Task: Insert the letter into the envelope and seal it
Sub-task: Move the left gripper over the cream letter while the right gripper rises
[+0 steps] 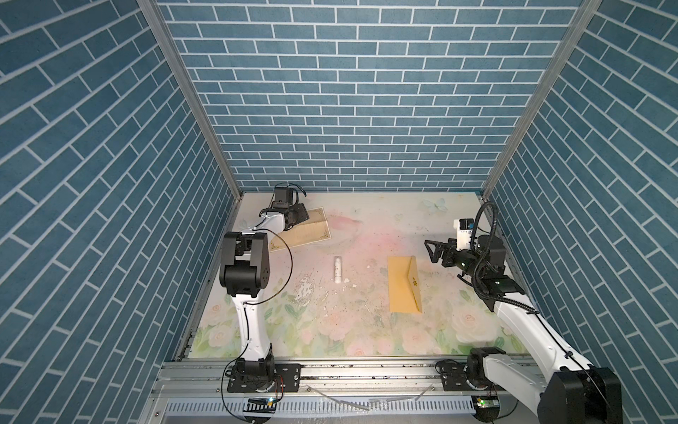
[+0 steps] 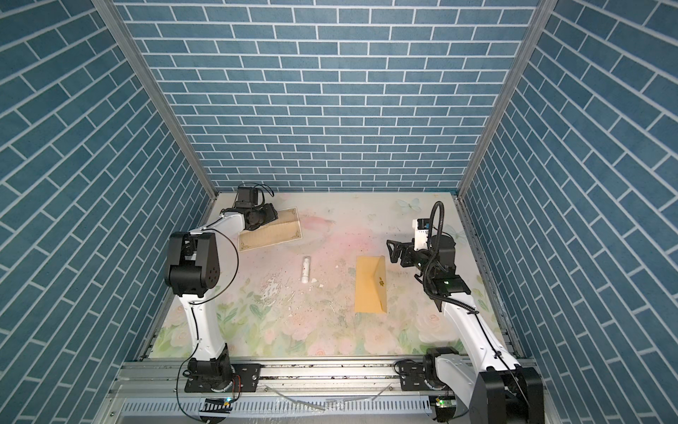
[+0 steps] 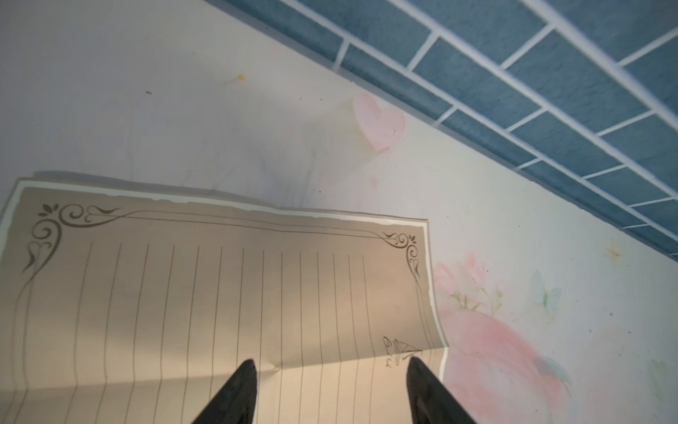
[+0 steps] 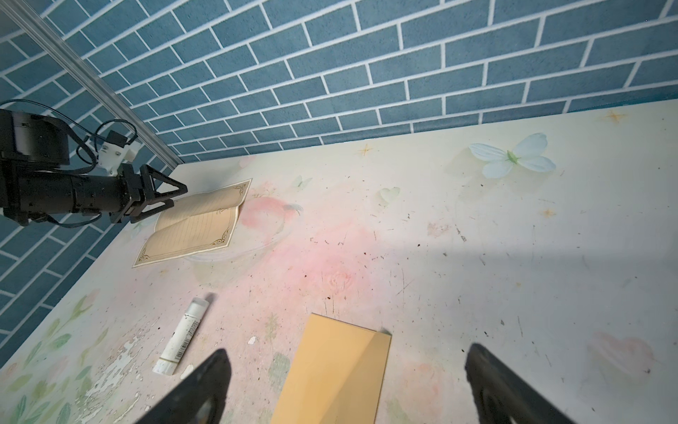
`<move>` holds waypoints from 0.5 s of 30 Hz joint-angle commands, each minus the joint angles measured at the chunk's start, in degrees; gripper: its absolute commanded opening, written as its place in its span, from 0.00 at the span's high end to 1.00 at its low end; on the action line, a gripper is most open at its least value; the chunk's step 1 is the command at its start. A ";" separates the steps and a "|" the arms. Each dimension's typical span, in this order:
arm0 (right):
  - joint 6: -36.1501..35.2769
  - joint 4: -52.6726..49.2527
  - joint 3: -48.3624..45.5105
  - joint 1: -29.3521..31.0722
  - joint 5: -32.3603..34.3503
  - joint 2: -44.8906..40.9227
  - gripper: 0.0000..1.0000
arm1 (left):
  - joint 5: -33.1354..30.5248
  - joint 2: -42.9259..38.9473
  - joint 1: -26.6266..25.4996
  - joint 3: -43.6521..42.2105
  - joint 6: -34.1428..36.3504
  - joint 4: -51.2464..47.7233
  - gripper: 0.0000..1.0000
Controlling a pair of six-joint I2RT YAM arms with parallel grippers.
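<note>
left gripper point(image 3: 328, 361): jaws part spread, above the creased letter point(image 1: 304, 231) at far left of table point(image 1: 367, 330); grip on it not discernible. right gripper point(image 4: 345, 370): spread wide, over envelope point(image 1: 403, 286), flap folded shut. white stick point(image 1: 336, 270) lies between them.

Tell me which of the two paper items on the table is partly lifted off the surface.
The letter, the tan bordered sheet by the left gripper, has one half raised. The envelope lies flat.

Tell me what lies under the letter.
Around the letter only the floral table shows, so its flat half rests there. Its far half is lifted along the fold, under the left gripper. Anything beneath the sheet is covered.
</note>
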 commanded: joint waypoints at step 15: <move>0.62 -1.20 2.35 1.05 -1.15 1.46 0.01 | 3.26 6.75 0.87 3.14 -0.33 -4.02 0.35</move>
